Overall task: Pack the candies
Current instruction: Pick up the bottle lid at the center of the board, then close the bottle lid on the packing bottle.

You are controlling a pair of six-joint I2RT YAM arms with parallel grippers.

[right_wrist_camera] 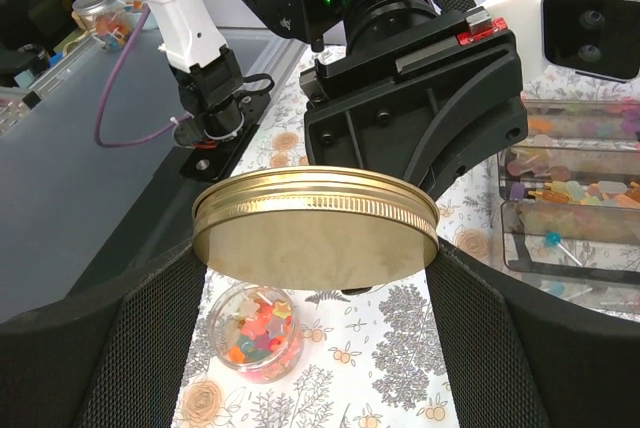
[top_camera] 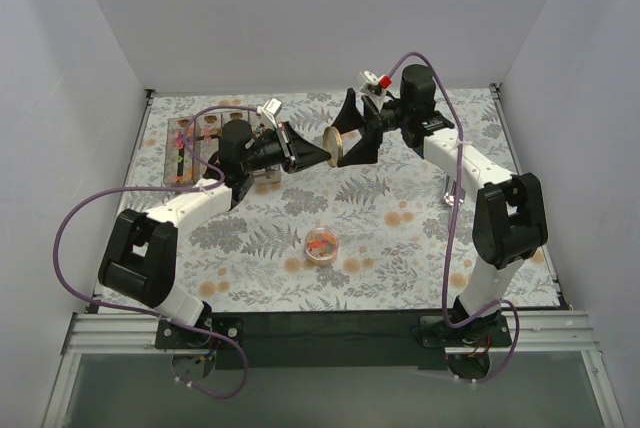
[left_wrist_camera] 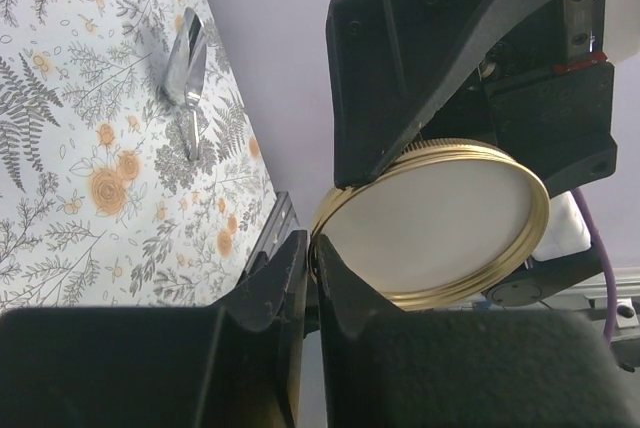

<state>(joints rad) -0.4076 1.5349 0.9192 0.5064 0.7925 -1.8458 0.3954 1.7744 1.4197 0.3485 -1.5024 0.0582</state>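
Note:
A gold metal lid (top_camera: 338,148) hangs on edge above the back middle of the table, between both grippers. My left gripper (top_camera: 318,151) is shut on its rim; in the left wrist view the jaws (left_wrist_camera: 312,248) pinch the edge of the lid (left_wrist_camera: 440,223). My right gripper (top_camera: 352,138) spans the lid (right_wrist_camera: 315,223) with its jaws wide, and both fingers meet the lid's opposite edges (right_wrist_camera: 317,248). The candies, small multicoloured sweets, fill a small clear jar (top_camera: 322,244) standing uncovered on the cloth, seen below the lid (right_wrist_camera: 255,333).
A clear compartment box (top_camera: 190,148) with more sweets lies at the back left, also in the right wrist view (right_wrist_camera: 570,198). A metal scoop (top_camera: 450,188) rests on the cloth at the right (left_wrist_camera: 185,68). White walls enclose the table.

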